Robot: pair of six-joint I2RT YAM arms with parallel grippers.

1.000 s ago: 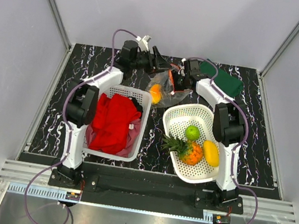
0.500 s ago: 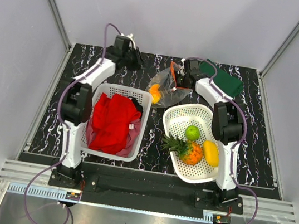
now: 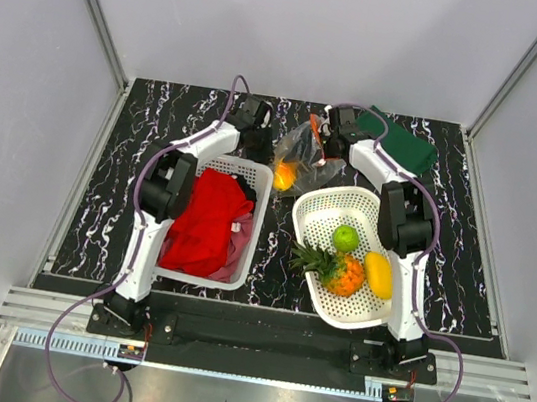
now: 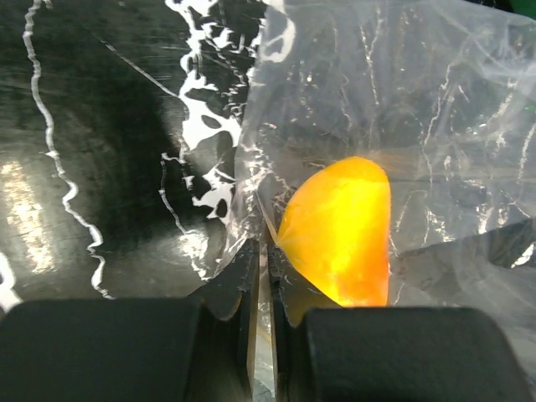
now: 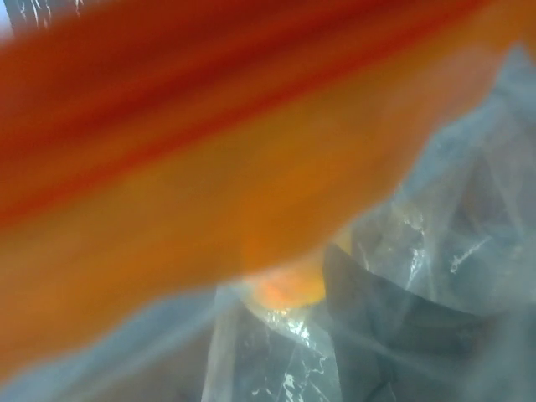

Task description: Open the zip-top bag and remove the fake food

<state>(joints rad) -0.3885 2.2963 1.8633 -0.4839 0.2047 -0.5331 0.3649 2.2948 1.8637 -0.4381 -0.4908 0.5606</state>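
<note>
The zip-top bag (image 3: 305, 159) sits crumpled on the black marbled tabletop (image 3: 107, 197), just beyond the far rim of the white fruit basket (image 3: 321, 201), with an orange piece (image 4: 339, 230) inside it. My left claw (image 4: 260, 255) pinches the bag's clear edge beside that piece. The red-orange zip strip (image 5: 167, 126) lies against my right claw (image 3: 325, 142), also beyond the basket; whether it grips, I cannot tell. In the basket: a green fruit (image 3: 345, 238), a pineapple (image 3: 341, 272) and a yellow piece (image 3: 378, 274).

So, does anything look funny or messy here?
Nothing is spilled or broken. One odd bit: an orange is still inside the crumpled bag at the back, while the other fruit sit in the right basket.
</note>
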